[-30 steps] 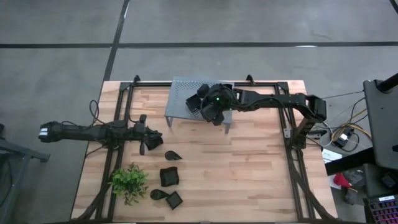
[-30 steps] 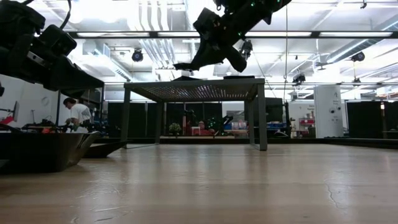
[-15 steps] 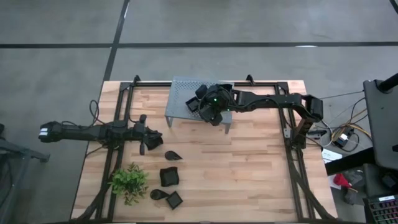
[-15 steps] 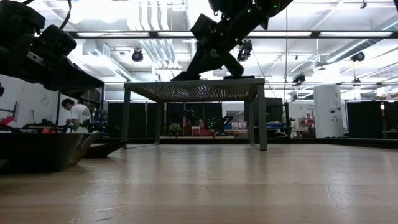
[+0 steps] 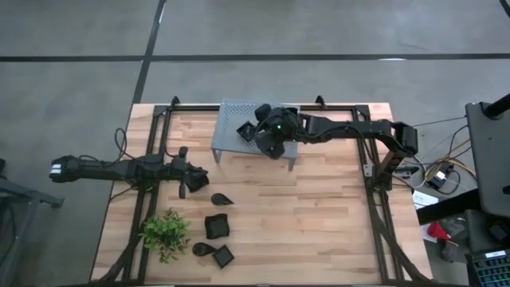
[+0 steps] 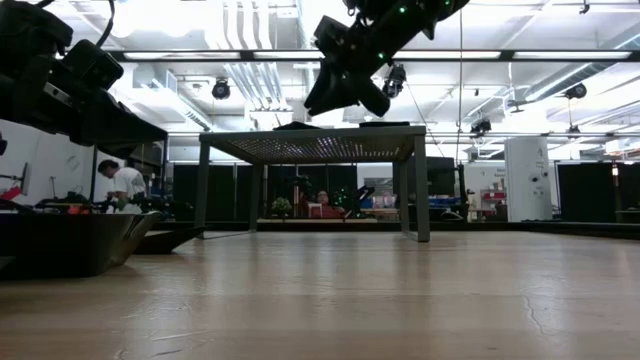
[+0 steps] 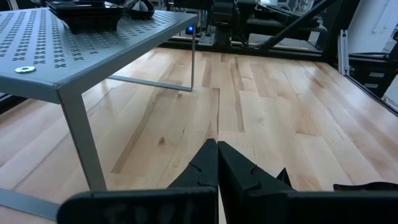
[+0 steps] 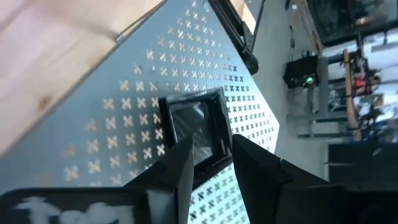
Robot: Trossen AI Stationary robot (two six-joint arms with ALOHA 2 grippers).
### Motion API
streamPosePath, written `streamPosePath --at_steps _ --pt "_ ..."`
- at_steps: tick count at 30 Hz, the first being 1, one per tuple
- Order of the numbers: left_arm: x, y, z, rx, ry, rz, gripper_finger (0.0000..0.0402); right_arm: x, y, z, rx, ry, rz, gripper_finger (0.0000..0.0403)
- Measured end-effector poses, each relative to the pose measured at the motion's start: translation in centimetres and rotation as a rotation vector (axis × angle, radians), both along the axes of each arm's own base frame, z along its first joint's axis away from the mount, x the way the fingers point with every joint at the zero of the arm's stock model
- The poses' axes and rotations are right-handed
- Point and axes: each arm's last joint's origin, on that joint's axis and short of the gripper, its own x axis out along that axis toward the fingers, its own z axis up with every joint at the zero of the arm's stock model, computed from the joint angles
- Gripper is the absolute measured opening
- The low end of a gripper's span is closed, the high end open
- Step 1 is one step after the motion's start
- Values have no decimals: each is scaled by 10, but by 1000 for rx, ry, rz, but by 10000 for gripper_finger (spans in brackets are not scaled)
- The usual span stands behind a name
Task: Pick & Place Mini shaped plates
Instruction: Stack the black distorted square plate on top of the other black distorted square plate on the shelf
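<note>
A square black mini plate [image 8: 193, 132] lies flat on the grey perforated rack [image 5: 235, 135], and shows in the low view as a thin dark shape [image 6: 296, 126] on the rack's top. My right gripper [image 8: 210, 167] hangs open just above it [image 6: 320, 102], a finger on either side, touching nothing. More black plates [image 7: 87, 11] sit on the rack. Several others lie on the table at the near left: a teardrop [image 5: 221, 198], a square one [image 5: 216, 227], and a pair [image 5: 215, 253]. My left gripper [image 5: 191, 180] waits shut at the table's left [image 7: 216, 167].
A small green plant [image 5: 166, 233] stands by the plates at the near left. Black frame rails [image 5: 374, 199] run along both sides of the table. Bare wood lies at the middle and right. A person [image 6: 122, 182] shows in the room behind.
My right gripper has come down with the square plate, set it flat on the rack's top, opened and let go, then risen a little above it. The plate stays on the rack.
</note>
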Motion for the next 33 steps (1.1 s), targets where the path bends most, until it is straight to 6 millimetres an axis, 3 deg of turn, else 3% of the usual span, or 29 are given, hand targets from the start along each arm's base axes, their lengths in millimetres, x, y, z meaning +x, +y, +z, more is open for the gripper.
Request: streamPosePath --at_steps 7,10,14,17,22,33 --pt "0 0 0 0 0 0 0 -2 14 2 244 -51 -89 102" --pt "0 0 0 0 -1 0 0 -7 25 -1 401 1 -60 76" --pt "0 0 0 0 0 0 0 -17 31 -2 487 70 -49 20" --pt "0 0 0 0 0 0 0 -24 33 4 571 46 -41 11" --pt "0 0 0 0 0 0 0 -40 42 22 701 -91 59 8" --pt "0 0 0 0 0 0 0 -98 54 18 698 -462 159 8"
